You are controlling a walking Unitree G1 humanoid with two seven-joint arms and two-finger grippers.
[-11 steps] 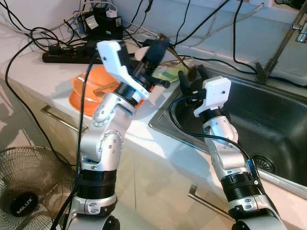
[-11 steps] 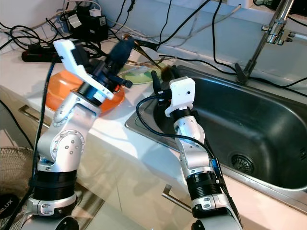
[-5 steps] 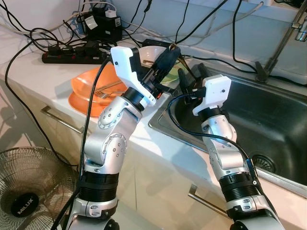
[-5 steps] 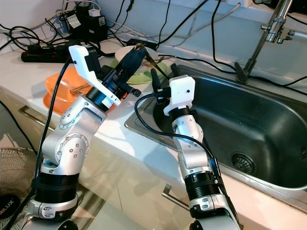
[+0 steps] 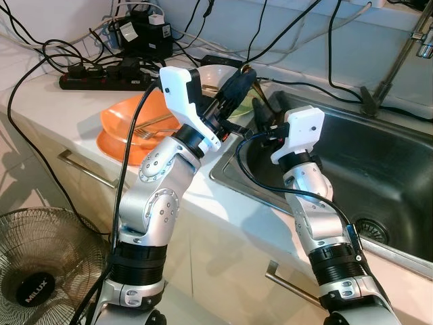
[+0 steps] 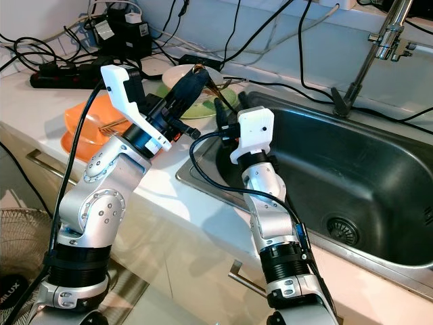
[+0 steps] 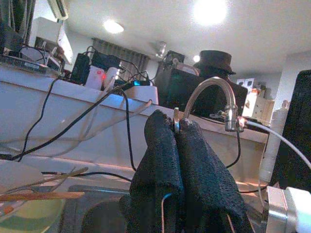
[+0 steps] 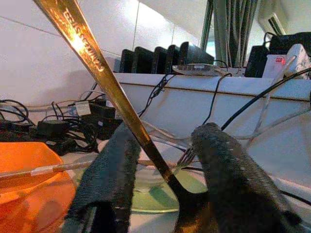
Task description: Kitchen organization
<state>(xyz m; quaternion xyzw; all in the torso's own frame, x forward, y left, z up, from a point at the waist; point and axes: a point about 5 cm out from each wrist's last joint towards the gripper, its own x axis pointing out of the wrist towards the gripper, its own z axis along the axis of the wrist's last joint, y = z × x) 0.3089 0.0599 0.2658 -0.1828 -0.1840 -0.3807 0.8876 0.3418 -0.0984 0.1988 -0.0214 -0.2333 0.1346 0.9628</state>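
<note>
Beside the sink (image 6: 352, 169), over the worktop (image 5: 81, 122), the left end effector (image 5: 240, 78) is clamped on a thin metal utensil (image 8: 104, 80), a golden handle with engraved lettering; the right end effector (image 5: 264, 112) has its fingers (image 8: 104, 182) apart, straddling that handle; this looks like a handover between arms, or a steadying grasp; next the right fingers need to close squarely on the handle before the left lets go; an orange plate (image 5: 125, 125) and a green plate (image 6: 203, 105) sit nearby.
</note>
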